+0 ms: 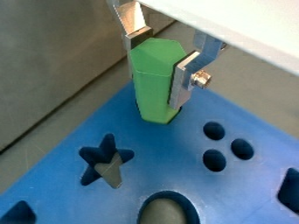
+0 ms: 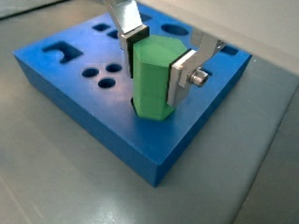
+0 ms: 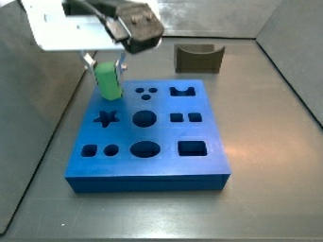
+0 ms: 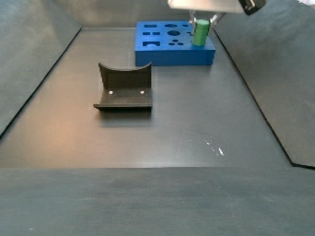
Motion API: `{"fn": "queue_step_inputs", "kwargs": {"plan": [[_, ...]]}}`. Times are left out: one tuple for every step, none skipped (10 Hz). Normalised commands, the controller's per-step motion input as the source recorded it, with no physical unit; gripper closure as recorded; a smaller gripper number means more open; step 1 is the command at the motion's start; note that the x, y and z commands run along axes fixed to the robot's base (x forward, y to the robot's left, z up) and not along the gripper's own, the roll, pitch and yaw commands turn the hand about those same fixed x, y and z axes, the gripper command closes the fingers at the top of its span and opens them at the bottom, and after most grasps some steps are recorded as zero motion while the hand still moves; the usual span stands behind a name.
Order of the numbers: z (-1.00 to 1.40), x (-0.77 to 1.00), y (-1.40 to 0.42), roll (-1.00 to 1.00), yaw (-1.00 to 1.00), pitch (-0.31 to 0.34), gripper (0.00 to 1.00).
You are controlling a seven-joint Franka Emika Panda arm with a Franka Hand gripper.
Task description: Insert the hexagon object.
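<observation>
Above the blue block's (image 3: 149, 142) far-left corner, at about 11 o'clock from its centre in a side view, the gripper (image 3: 109, 68) has its silver plates closed on the hexagon object (image 1: 155, 80). That green peg stands upright, lower end at the block's top face beside a star hole (image 1: 105, 160); whether it has entered a hole I cannot tell.

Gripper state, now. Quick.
Gripper: shut on the hexagon object, held upright over the blue block near one corner.
</observation>
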Motion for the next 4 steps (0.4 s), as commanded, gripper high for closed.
{"fn": "queue_step_inputs", "kwargs": {"plan": [[-0.41, 0.00, 0.00, -0.04, 0.01, -0.016, 1.00], [-0.31, 0.00, 0.00, 0.00, 0.00, 0.000, 1.00], [-0.01, 0.00, 0.04, -0.07, 0.00, 0.000, 1.00], [0.00, 0.00, 0.00, 0.00, 0.00, -0.003, 1.00]]}}
